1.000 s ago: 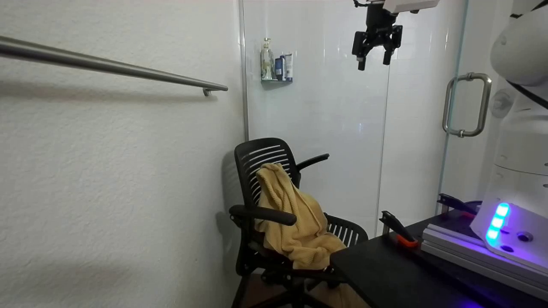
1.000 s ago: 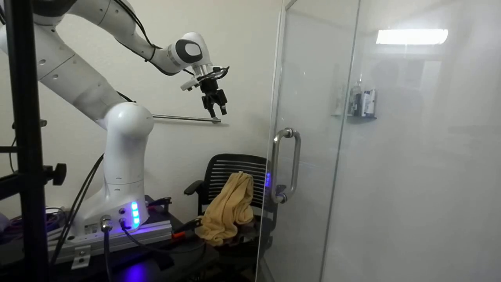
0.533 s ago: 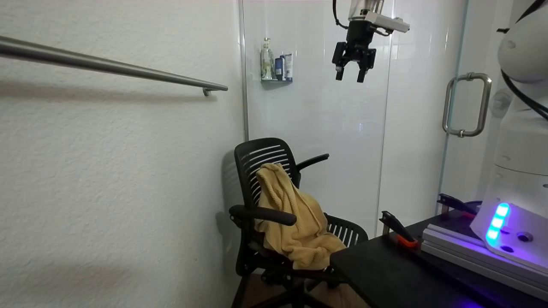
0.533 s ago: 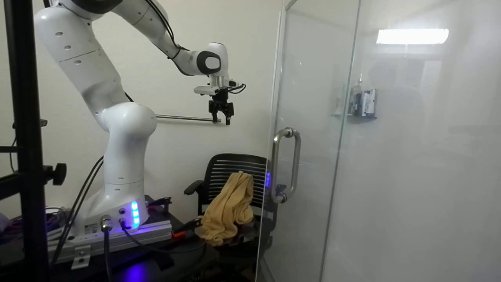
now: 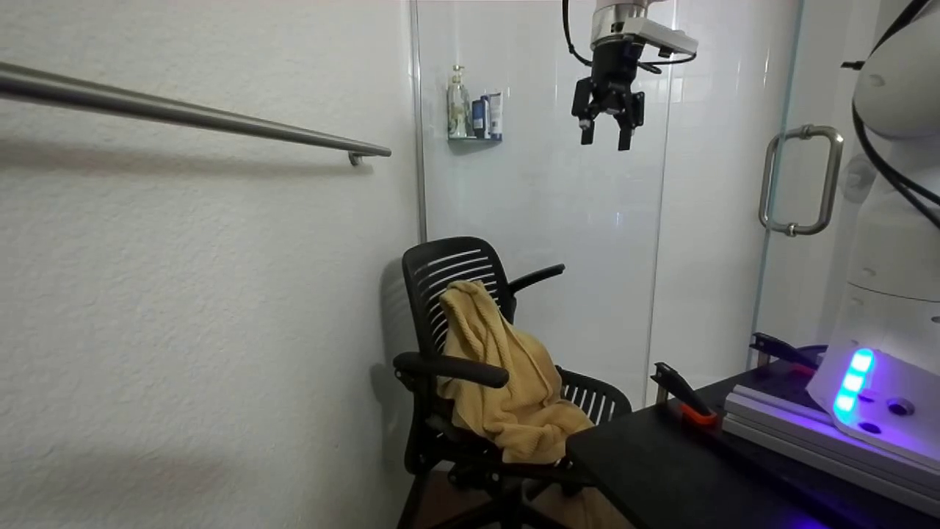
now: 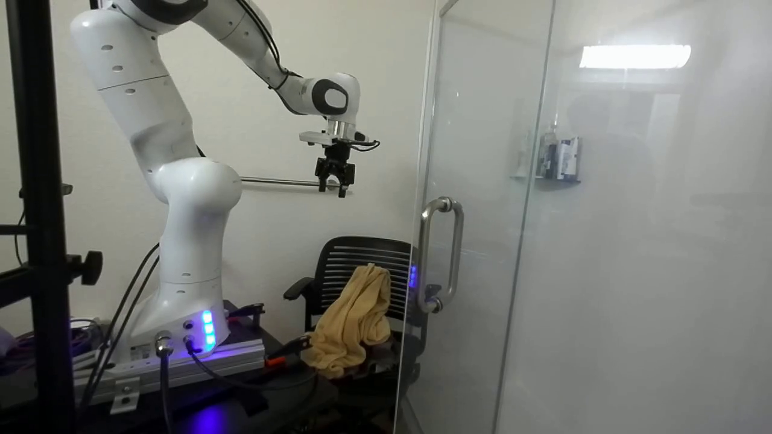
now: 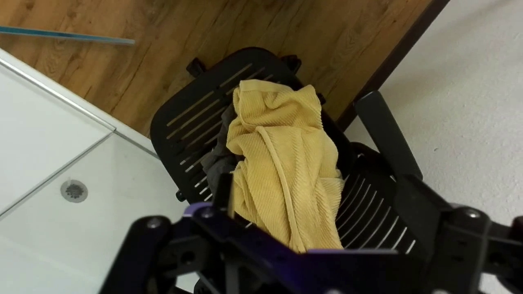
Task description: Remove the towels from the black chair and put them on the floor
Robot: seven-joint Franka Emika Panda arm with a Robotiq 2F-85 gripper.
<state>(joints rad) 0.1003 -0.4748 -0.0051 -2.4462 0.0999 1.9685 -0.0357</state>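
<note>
The mustard-tan towel (image 5: 507, 367) lies bunched on the black chair (image 5: 449, 250), from the slatted back down over the seat. It also shows in an exterior view (image 6: 353, 319) and in the wrist view (image 7: 290, 163). The darker grey towel (image 7: 220, 163) peeks out from under it at the seat's left side in the wrist view; most of it is hidden. My gripper (image 5: 606, 138) points down, open and empty, high above the chair and apart from the towels. It also shows in an exterior view (image 6: 332, 189). In the wrist view its fingers stand wide apart.
The wood floor (image 7: 163, 24) shows beyond the seat in the wrist view. A black table (image 5: 639, 455) with a clamp (image 5: 679, 389) stands close to the chair. A wall towel bar (image 5: 183, 110), a glass door handle (image 6: 425, 253) and a bottle shelf (image 5: 474, 138) are around.
My gripper has come down and turned to point more straight down; in an exterior view it has shifted left. The chair and towels have not moved.
</note>
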